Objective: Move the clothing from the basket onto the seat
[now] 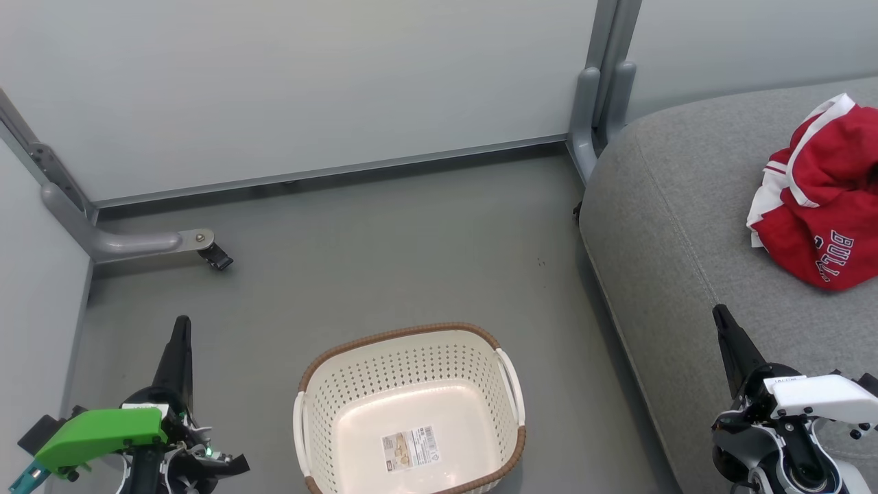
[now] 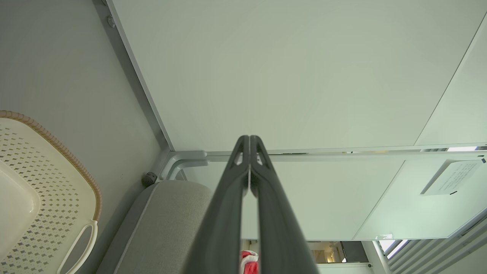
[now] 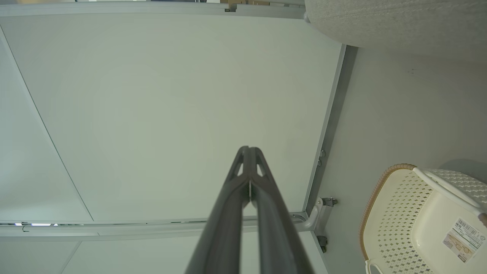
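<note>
The clothing (image 1: pixel 820 199) is seen crumpled in a red and white heap on the seat (image 1: pixel 672 226), well apart from the basket (image 1: pixel 405 363). The basket is set upright on the grey floor (image 1: pixel 384 254) near the seat's edge, and a paper label (image 1: pixel 410 447) is stuck to its bottom. The left gripper (image 1: pixel 181 328) and the right gripper (image 1: pixel 721 317) are each held with fingers pressed together, one on either side of the basket.
</note>
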### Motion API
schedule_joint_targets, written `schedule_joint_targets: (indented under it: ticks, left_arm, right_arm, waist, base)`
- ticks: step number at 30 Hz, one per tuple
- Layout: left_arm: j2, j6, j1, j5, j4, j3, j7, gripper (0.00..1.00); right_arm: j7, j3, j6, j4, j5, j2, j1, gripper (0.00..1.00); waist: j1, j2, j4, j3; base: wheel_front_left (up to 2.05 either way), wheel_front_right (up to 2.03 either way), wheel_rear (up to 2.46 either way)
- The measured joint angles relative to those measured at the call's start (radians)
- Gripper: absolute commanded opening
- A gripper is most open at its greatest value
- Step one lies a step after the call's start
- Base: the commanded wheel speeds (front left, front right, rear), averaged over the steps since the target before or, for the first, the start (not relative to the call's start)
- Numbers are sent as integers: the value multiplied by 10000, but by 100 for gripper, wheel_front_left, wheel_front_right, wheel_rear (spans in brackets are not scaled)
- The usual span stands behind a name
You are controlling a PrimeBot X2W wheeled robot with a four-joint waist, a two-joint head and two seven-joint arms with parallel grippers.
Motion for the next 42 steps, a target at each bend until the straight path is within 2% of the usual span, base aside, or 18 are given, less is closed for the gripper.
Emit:
schedule_joint_targets:
  ticks: [42]
  left_arm:
    - [-73,0,-20,46,6,82,81,0]
  right_arm:
    - [6,0,0,0,0,0,-3,0]
  waist:
    - [0,0,0,0]
  base:
    - [0,0,0]
